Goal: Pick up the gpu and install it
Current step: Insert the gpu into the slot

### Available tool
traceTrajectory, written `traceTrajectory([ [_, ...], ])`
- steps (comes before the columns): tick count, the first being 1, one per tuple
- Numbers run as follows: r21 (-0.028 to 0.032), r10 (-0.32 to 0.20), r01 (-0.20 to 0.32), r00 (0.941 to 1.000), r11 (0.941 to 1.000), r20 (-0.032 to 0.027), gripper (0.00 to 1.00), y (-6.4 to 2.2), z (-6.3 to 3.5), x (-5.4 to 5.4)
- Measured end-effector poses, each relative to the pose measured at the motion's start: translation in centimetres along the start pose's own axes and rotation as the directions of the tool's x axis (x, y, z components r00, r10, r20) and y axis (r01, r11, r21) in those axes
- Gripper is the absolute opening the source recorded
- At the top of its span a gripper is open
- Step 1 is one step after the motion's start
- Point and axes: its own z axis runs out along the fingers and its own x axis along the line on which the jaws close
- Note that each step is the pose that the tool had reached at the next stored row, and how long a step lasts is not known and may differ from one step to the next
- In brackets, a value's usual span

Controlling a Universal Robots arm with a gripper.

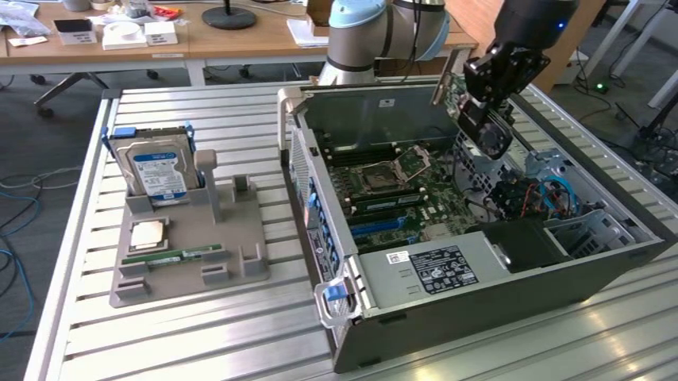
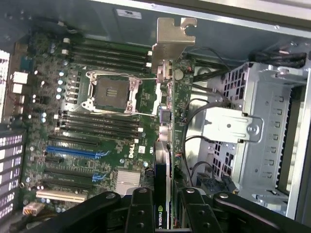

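1. GPU (image 2: 171, 97) is being held edge-on inside the open case (image 1: 477, 305), its silvery bracket (image 2: 173, 43) pointing toward the far wall.
2. Gripper (image 2: 167, 204) is clamping the card at its near end, one finger pressing on each face.
3. Pick-up is done. Installation is not: the card is hanging above the motherboard (image 2: 112, 121), between the CPU socket (image 2: 108, 91) and the drive cage (image 2: 262, 121).
4. Expansion slots, including the blue one (image 2: 73, 151), are lying empty. The card appears to be clear of them, though the edge-on view is making this hard to confirm.
5. Case contents: the motherboard is lying flat on the floor, memory slots are flanking the socket, cables are running beside the cage, and a labelled power supply (image 1: 445, 266) is sitting at the near end.
6. Grey tray (image 1: 190, 278), beside the case on the exterior view's left, is carrying an upright hard drive (image 1: 157, 168), a square chip (image 1: 146, 234) and a green memory stick (image 1: 175, 255). No card is resting on it.
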Motion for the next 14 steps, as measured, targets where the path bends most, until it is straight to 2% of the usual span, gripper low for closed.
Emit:
traceTrajectory([
  [3, -0.001, -0.053, 0.053, 0.9986, 0.9986, -0.003, 0.26, 0.0, 0.02, 0.0],
  [7, -0.0024, -0.126, 0.126, 0.992, 0.992, -0.0071, 0.26, 0.0, 0.05, 0.0],
  [10, -0.0036, -0.18, 0.18, 0.9837, 0.9837, -0.01, 0.26, 0.0, 0.07, 0.0],
  [14, -0.0056, -0.251, 0.251, 0.9679, 0.968, -0.0138, 0.26, -0.01, 0.09, 0.0],
])
